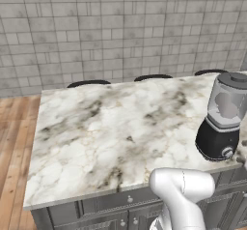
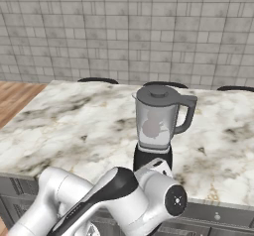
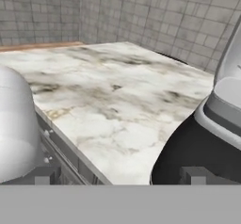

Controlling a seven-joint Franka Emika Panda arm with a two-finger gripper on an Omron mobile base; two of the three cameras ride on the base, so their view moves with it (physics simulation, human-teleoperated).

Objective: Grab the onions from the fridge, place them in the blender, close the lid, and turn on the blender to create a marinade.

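Observation:
The blender (image 2: 155,126) stands near the front edge of the marble counter; its black base (image 1: 216,142) has a small silver knob (image 1: 226,152). The dark grey lid (image 2: 158,94) sits flat on the translucent jar (image 1: 226,103). A dim pinkish round shape (image 2: 151,128) shows through the jar wall and looks like the onions. My gripper (image 3: 120,177) hangs low at the counter's front edge, just in front of the blender base (image 3: 197,145). It is open, with its fingertips (image 3: 196,174) wide apart and nothing between them. The fridge is out of view.
The marble island counter (image 1: 106,132) stretches left and back from the blender. Three dark stool tops (image 1: 88,83) line its far edge before a grey tiled wall. Dark grey drawers (image 1: 111,206) run under the front edge. Wooden floor (image 1: 14,142) lies to the left.

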